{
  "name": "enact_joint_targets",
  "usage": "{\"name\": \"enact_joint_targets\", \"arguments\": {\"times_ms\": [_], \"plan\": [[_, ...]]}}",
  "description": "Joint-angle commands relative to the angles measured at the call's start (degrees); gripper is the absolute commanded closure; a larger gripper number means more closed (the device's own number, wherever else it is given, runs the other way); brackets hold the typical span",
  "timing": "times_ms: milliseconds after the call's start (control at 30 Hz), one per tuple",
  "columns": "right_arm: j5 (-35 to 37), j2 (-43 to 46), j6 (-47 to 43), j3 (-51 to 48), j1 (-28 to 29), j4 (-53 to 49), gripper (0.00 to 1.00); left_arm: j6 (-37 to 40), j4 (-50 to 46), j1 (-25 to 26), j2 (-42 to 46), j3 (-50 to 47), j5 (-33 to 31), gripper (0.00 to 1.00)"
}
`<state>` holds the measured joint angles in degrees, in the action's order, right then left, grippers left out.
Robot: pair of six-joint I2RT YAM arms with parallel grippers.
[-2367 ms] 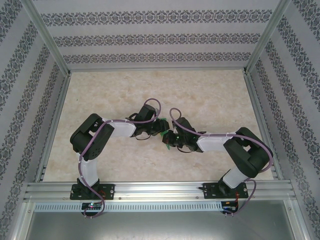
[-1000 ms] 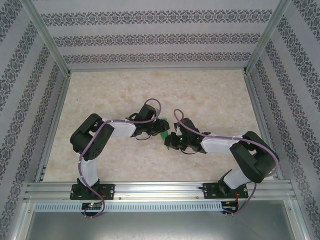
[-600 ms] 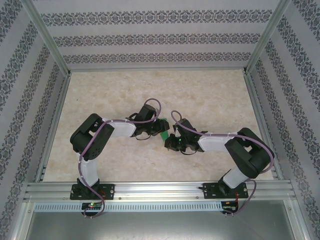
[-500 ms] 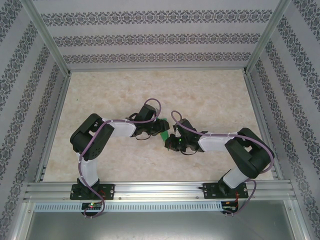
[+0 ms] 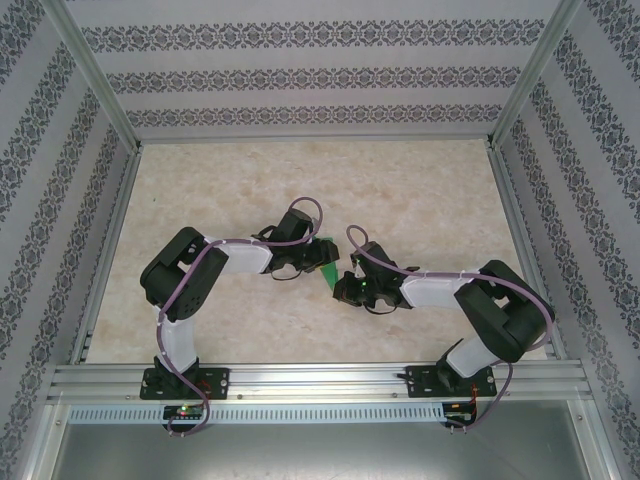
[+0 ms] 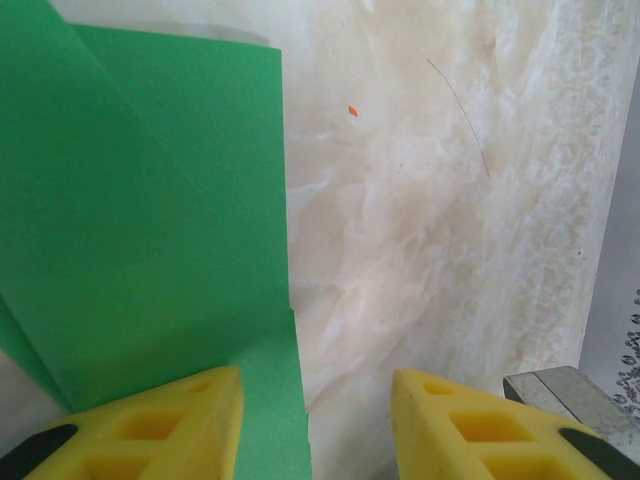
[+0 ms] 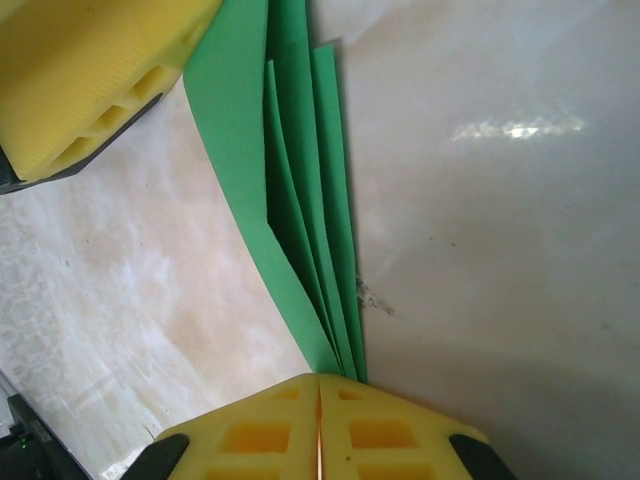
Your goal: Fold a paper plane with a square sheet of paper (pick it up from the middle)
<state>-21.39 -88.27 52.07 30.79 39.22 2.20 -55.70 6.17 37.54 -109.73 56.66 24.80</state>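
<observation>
Several paper plane (image 7: 290,180) layers in right wrist view, clamped in right gripper (image 7: 318,386); left gripper (image 6: 315,380) apart.

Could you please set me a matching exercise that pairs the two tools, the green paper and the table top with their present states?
Things:
1. left tool
2. right tool
3. folded bright green paper sheet
4. pale marbled table top

States:
A. creased into several layers
B. yellow fingers pressed together on a green edge
C. yellow fingers standing apart
D. glossy, lying beneath the paper

Pairs: 1-C, 2-B, 3-A, 4-D.
</observation>
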Motion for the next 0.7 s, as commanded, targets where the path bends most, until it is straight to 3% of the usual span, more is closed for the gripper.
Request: {"name": "enact_joint_targets", "arguments": {"times_ms": [0,333,667], "plan": [[1.14,-0.83,1.07,-3.36,-0.49,-7.98,0.93,1.65,-3.91,-0.19,-1.52,-0.06,-1.93,0.55],[-2.45,0.98,0.54,-5.66,-1.03,-7.70,0.94,1.65,-3.54,-0.17,-1.75,0.40,-1.70,0.55],[-1.62,8.02,-1.89,3.08,-0.92,-8.45,0.92,1.65,-2.99,-0.16,-1.76,0.38,-1.23,0.55]]}}
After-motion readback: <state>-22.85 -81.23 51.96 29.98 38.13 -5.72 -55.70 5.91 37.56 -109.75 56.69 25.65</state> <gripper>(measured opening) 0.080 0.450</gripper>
